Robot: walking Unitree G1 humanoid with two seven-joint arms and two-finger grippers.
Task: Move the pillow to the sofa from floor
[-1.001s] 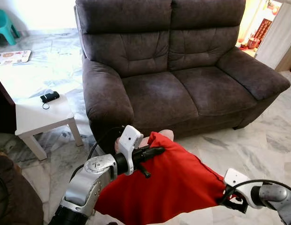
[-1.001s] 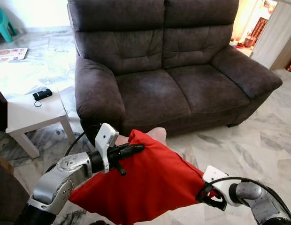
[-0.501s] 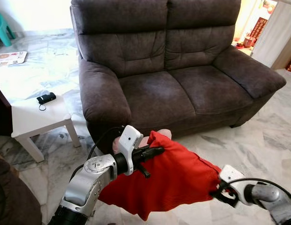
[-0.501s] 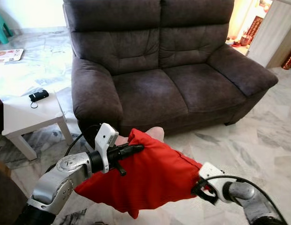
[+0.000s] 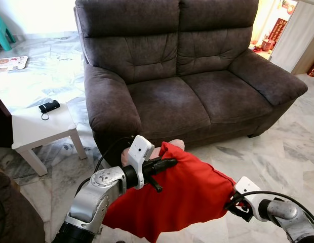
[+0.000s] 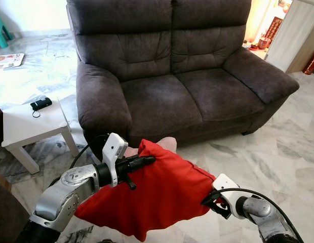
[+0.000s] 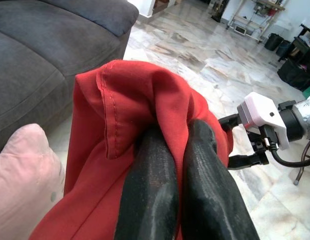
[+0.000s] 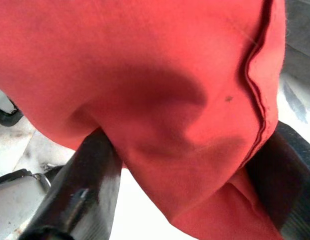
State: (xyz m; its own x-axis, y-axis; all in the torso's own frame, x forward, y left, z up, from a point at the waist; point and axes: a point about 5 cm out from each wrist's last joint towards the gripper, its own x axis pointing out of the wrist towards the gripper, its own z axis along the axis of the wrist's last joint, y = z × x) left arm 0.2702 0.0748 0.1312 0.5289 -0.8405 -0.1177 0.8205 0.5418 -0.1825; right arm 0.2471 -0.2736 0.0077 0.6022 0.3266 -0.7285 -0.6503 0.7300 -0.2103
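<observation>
Two grippers hold a red pillow (image 5: 182, 197) clear of the marble floor (image 5: 293, 147), directly in front of a dark brown two-seat sofa (image 5: 187, 86). At the pillow's upper left corner, the left gripper (image 5: 164, 163) has its two black fingers (image 7: 150, 200) pressed together on a fold of the red fabric. At the opposite corner, lower and to the robot's right, the right gripper (image 5: 237, 206) has its fingers (image 8: 85, 185) set on either side of the cloth, with the seam bunched between them. The pillow hangs stretched between both arms, below the level of the seat cushions and not touching the sofa. A pale pink cushion (image 5: 169, 148) peeks out behind the red one near the left gripper. To the robot's left, a white side table (image 5: 38, 126) carries a small black device (image 5: 48, 106).
</observation>
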